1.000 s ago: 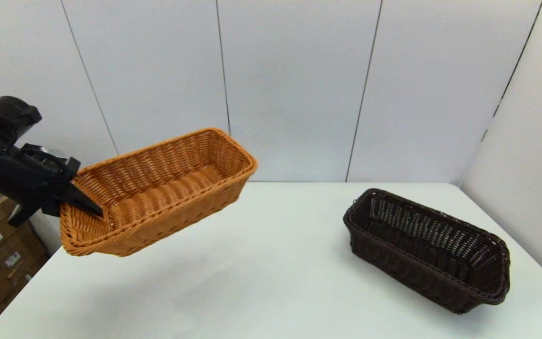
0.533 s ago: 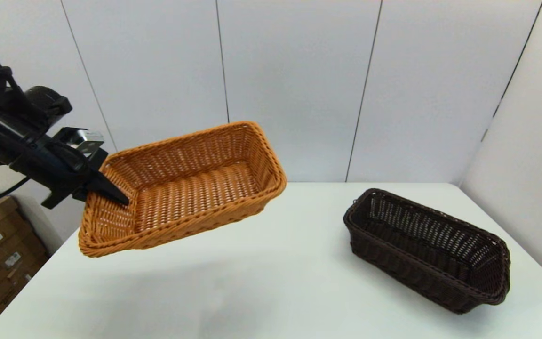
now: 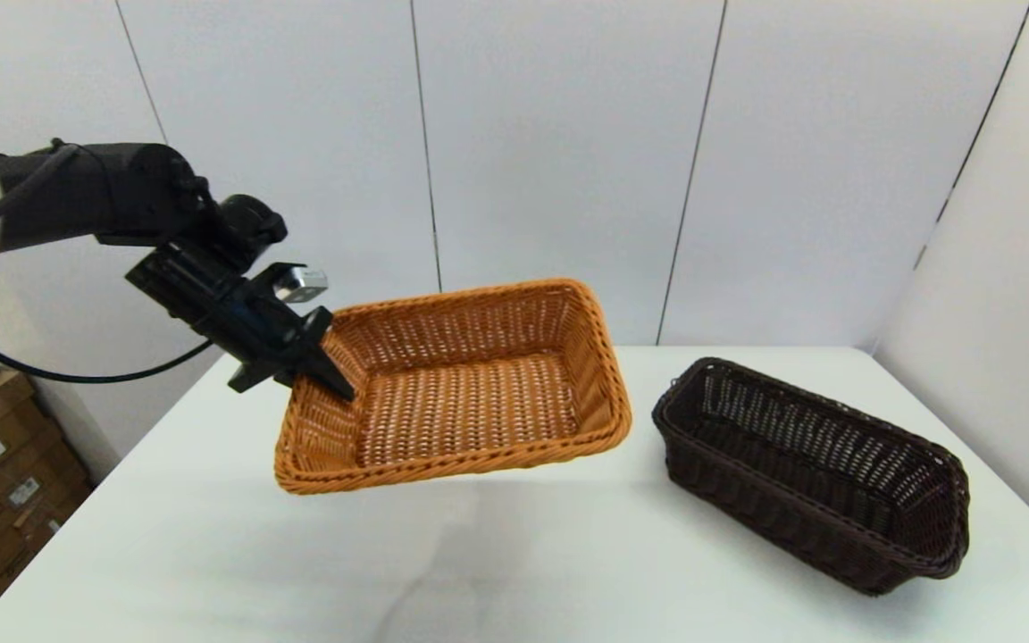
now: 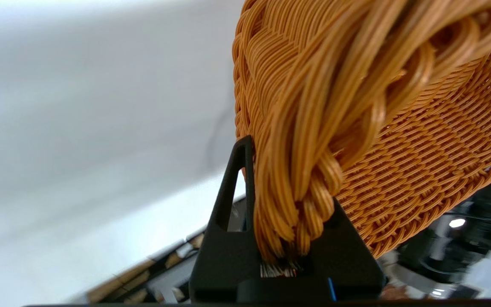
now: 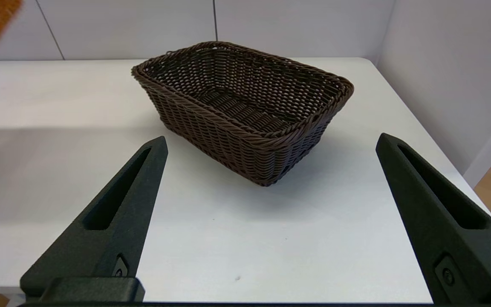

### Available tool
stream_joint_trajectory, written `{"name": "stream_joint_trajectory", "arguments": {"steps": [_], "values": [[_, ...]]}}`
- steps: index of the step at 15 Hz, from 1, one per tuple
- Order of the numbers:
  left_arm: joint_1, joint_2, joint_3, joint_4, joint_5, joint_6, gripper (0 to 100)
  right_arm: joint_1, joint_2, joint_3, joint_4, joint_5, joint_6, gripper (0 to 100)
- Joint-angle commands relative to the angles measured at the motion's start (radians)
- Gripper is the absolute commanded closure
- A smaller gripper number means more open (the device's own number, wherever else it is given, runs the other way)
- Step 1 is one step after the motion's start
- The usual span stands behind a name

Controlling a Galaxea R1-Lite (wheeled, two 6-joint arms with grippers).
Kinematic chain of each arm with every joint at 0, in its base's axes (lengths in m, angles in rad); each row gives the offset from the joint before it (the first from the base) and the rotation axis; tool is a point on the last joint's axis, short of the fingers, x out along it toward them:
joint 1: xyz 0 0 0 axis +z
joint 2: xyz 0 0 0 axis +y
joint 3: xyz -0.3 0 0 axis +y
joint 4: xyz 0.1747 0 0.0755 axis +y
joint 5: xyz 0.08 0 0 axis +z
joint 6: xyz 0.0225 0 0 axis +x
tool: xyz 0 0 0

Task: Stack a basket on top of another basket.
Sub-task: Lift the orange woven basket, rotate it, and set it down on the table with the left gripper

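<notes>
Holding the orange-tan basket (image 3: 470, 393) by its braided end rim, the left gripper (image 3: 322, 371) carries it airborne above the table (image 3: 211, 554). Dark brown basket (image 3: 809, 473) rests well apart. Right gripper (image 5: 271, 213) idles spread. Stacking outstanding.

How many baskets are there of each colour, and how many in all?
Orange-tan basket: 1, lifted off the white table, its short end rim held by the left gripper.
Dark brown basket: 1, resting on the table on the right; the right gripper is open short of it.
Total: 2 baskets.
</notes>
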Motion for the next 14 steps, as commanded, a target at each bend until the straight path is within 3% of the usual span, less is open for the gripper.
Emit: {"name": "stream_joint_trajectory", "arguments": {"steps": [1,6,14], "values": [[-0.078,0.1,0.0,-0.065,0.06,-0.002,100,0.0,0.001,0.0,0.0,0.0,0.0,0],[-0.113,0.172,0.0,-0.167,0.126,0.006,100,0.0,0.001,0.0,0.0,0.0,0.0,0],[-0.124,0.244,0.0,-0.187,0.149,0.009,100,0.0,0.001,0.0,0.0,0.0,0.0,0]]}}
